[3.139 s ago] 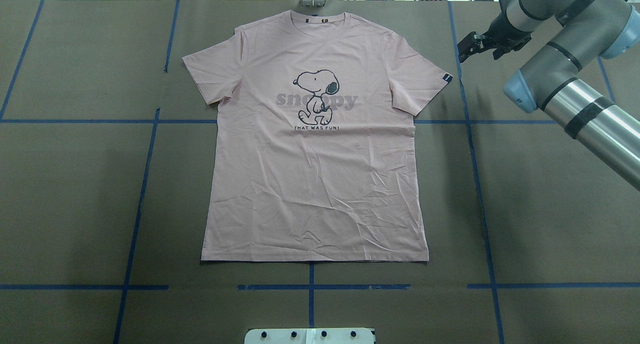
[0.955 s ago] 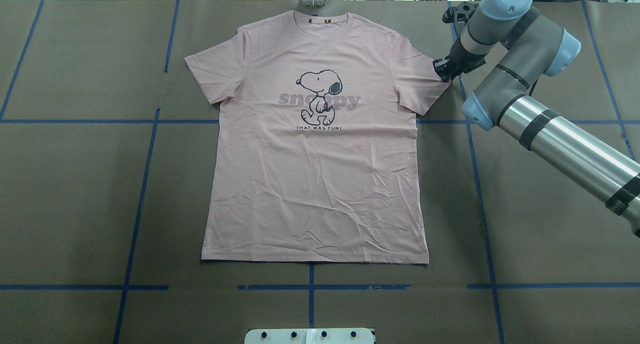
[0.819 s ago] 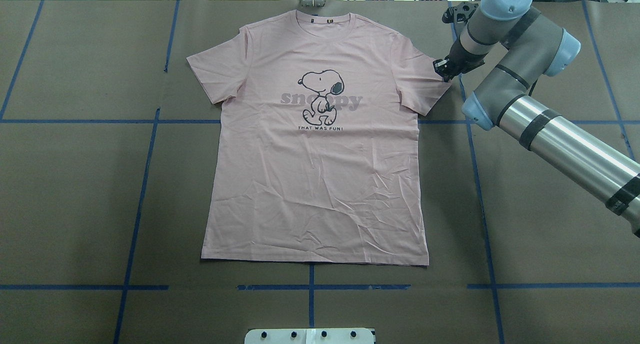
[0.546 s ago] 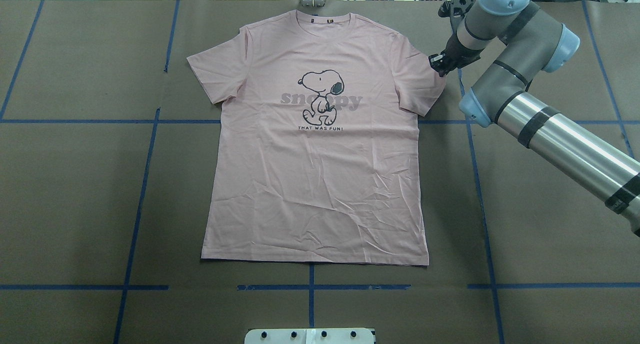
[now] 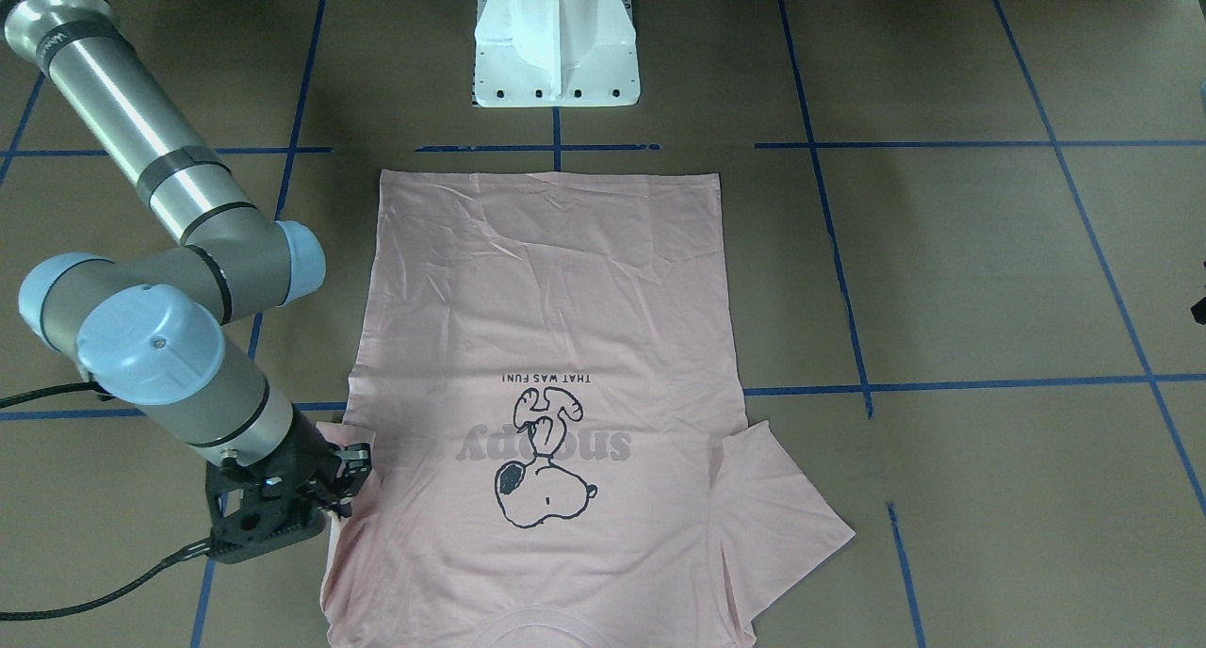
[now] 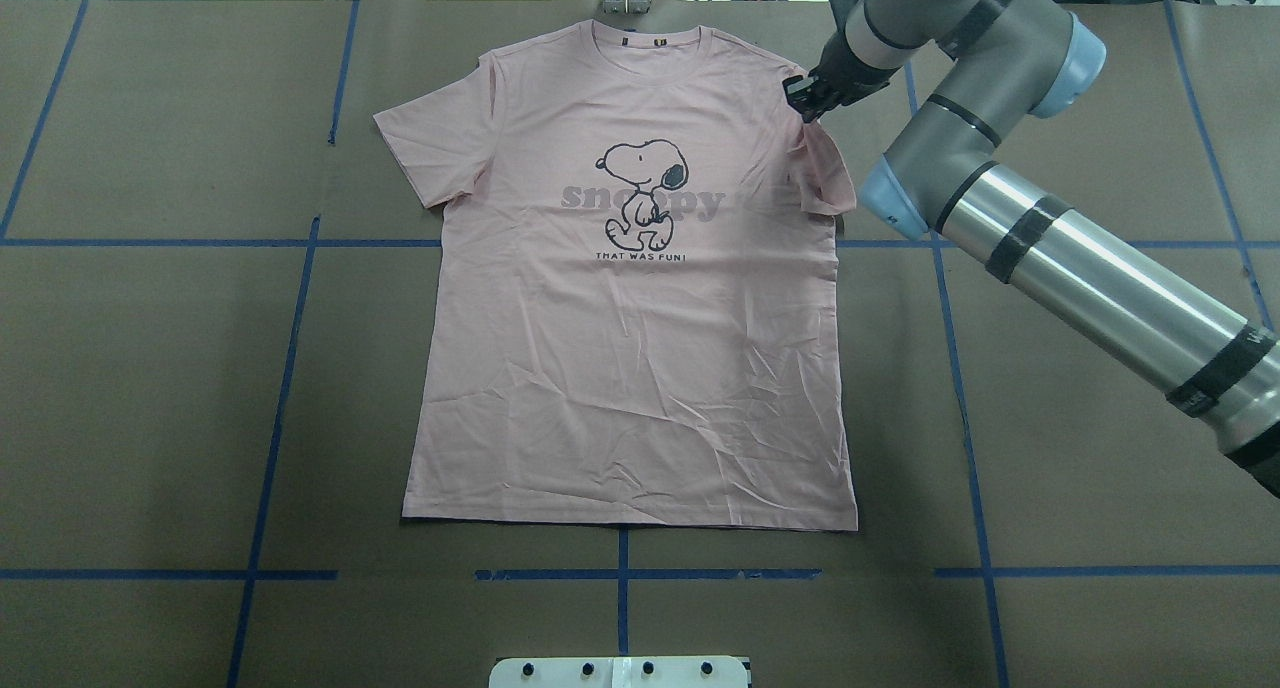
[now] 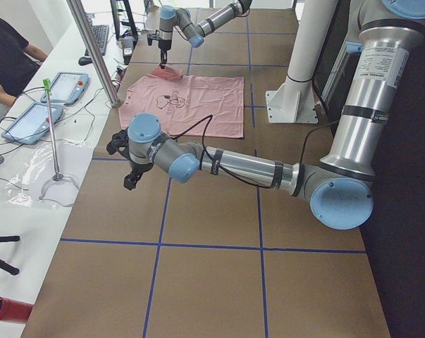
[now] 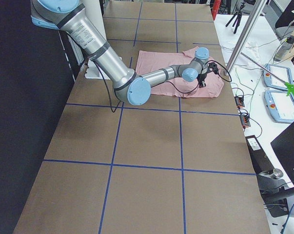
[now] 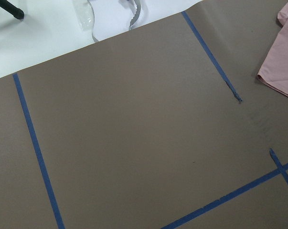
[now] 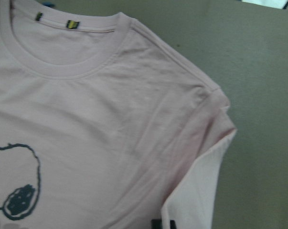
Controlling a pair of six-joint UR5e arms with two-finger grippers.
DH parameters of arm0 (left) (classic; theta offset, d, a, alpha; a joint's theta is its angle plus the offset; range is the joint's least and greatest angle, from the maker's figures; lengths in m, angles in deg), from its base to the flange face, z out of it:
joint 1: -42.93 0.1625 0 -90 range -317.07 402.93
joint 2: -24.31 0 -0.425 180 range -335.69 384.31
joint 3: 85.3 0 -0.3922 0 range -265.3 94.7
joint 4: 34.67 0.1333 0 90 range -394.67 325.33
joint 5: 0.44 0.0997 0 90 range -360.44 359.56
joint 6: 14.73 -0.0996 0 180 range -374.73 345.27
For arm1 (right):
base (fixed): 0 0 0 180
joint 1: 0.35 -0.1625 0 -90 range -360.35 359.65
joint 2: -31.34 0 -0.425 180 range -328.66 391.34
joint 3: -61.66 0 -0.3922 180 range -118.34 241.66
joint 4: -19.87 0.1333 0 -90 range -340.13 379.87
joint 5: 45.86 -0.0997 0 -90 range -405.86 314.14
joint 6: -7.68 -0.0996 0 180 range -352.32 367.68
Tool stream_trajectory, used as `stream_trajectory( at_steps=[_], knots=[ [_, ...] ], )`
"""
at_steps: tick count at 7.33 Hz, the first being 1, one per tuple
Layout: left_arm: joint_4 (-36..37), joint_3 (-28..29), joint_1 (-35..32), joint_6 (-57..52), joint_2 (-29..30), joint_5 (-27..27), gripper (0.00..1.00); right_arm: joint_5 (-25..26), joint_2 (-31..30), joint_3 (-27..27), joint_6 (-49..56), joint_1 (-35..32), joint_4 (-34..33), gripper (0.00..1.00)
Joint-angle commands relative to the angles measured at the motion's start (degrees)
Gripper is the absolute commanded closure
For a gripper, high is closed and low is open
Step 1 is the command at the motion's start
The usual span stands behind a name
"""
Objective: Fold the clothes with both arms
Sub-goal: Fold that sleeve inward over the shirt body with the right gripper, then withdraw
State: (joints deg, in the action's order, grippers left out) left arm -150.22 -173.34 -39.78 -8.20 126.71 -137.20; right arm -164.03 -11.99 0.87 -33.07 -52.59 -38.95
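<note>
A pink T-shirt (image 6: 640, 368) is spread flat, print up, on the brown counter (image 6: 150, 368), its collar away from the robot. The fingers of the right gripper (image 6: 803, 103) are closed on the edge of the sleeve (image 6: 828, 173) on that side, which is raised and turned in toward the shoulder. The left gripper (image 7: 131, 176) is held above the counter, well apart from the T-shirt; its fingers are wide open.

Pink T-shirt (image 6: 630, 368) is lying flat, print up; right gripper (image 6: 806, 101) is pinching its sleeve (image 6: 826, 173), holding it doubled inward. Left arm (image 7: 226, 163) is hovering well apart.
</note>
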Motion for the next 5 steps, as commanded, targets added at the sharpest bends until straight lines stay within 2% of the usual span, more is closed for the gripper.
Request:
stream_trajectory(
  at_steps=[1, 2, 4, 5],
  knots=[
    [-0.03, 0.07, 0.0, -0.03, -0.01, 0.0, 0.0, 2.31, 5.51, 3.72, -1.0, 3.01, -0.07, 1.0],
    [-0.12, 0.07, 0.0, -0.03, -0.01, 0.0, 0.0, 6.42, 9.03, 7.58, -1.61, 4.68, -0.07, 1.0],
    [-0.12, -0.02, 0.0, -0.03, 0.08, 0.0, 0.0, 7.25, 9.59, 8.76, -1.62, 5.22, 0.02, 1.0],
    [-0.12, -0.11, 0.0, 0.06, 0.26, 0.09, 0.0, 7.69, 9.5, 8.85, -1.62, 5.39, 0.02, 0.44]
  ],
)
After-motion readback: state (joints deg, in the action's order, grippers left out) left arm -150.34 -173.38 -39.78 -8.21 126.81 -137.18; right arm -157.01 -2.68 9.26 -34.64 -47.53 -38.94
